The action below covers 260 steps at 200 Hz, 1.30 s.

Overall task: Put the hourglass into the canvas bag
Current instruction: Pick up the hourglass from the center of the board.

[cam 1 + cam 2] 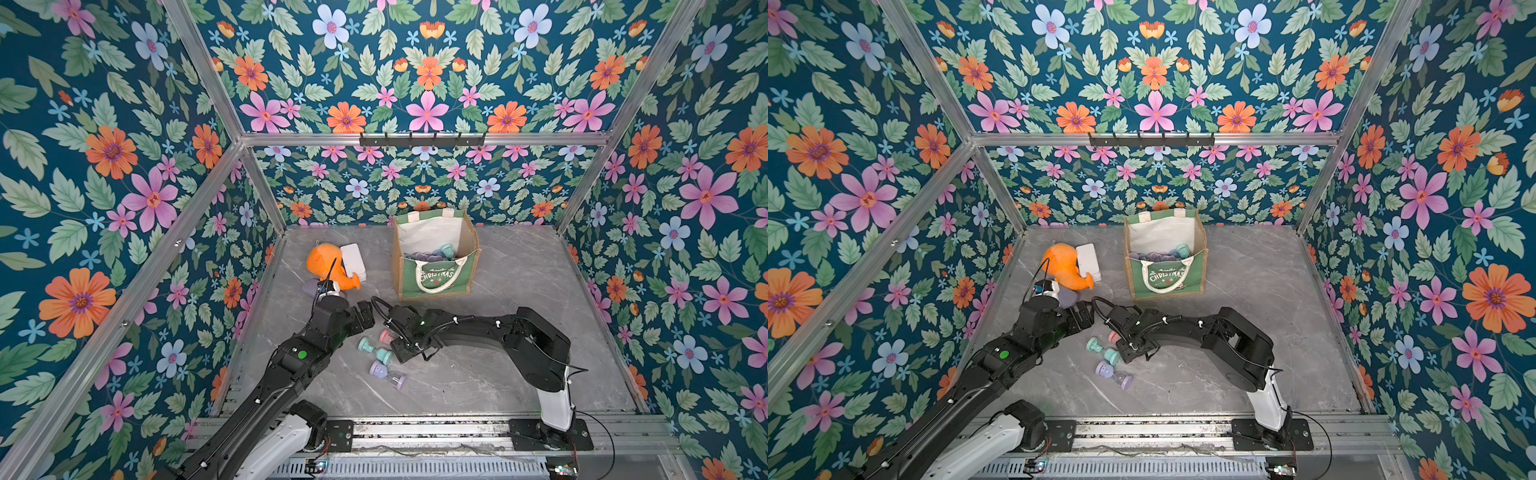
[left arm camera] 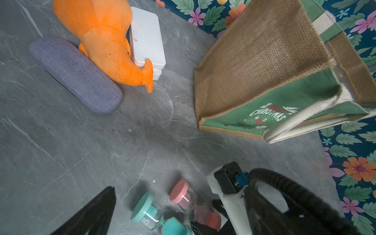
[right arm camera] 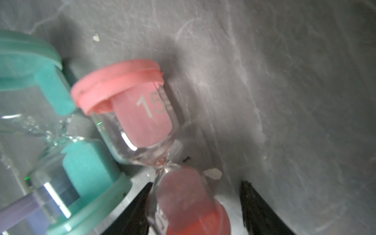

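Canvas bag: the canvas bag (image 1: pixel 436 278) stands upright and open on the table (image 1: pixel 519 291), just above the middle of the frame in both top views, green "CHRISTMAS" side toward the arms.
Inside the bag: a teal hourglass end (image 1: pixel 446 250) and other pastel pieces lie at the bottom; too small to name further.
Pink hourglass: the pink hourglass (image 3: pixel 142 114), marked "15", lies on its side on the table below the bag, at lower centre of a top view (image 1: pixel 386 336).
Right gripper: the right gripper (image 3: pixel 197 184) is down at the table, its jaws apart on either side of the pink hourglass's lower bulb; one finger is against the glass, the other stands clear of it.
Neighbours: a teal hourglass (image 1: pixel 374 349) lies just beside the pink one, and a purple hourglass (image 1: pixel 388 374) just below that.
Left gripper: the left gripper (image 1: pixel 368 313) hovers left of the right one; I cannot tell how its jaws stand.
Left of the bag: an orange plush toy (image 1: pixel 328 266) leans on a white box (image 1: pixel 353 257), with a grey fabric glasses case (image 2: pixel 75 75) touching the toy.
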Each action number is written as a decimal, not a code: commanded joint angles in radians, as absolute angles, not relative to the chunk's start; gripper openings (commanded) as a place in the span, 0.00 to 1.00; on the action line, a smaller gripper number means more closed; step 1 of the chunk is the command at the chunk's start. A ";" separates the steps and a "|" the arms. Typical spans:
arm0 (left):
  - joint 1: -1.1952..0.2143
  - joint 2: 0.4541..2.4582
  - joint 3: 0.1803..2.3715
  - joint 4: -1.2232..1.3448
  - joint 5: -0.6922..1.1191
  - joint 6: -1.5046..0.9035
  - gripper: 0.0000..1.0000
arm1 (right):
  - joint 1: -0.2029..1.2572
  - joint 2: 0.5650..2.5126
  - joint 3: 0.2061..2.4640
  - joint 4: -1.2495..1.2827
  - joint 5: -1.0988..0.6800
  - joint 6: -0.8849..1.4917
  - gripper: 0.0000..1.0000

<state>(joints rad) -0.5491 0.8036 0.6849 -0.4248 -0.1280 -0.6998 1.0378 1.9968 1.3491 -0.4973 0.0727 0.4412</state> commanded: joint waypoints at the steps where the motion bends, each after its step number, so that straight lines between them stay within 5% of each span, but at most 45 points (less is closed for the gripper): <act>1: -0.547 0.808 0.689 -0.420 -0.133 -0.696 1.00 | 1.040 2.007 1.355 -0.502 0.087 0.444 0.63; 73: -0.548 0.820 0.689 -0.410 -0.131 -0.696 1.00 | 1.040 2.004 1.362 -0.513 0.095 0.435 0.53; 93: -0.548 0.822 0.689 -0.407 -0.127 -0.698 1.00 | 1.040 2.002 1.361 -0.516 0.094 0.431 0.41; 260: -0.547 0.830 0.817 -0.434 -0.138 -0.645 1.00 | 1.008 1.797 1.469 -0.632 0.124 0.406 0.37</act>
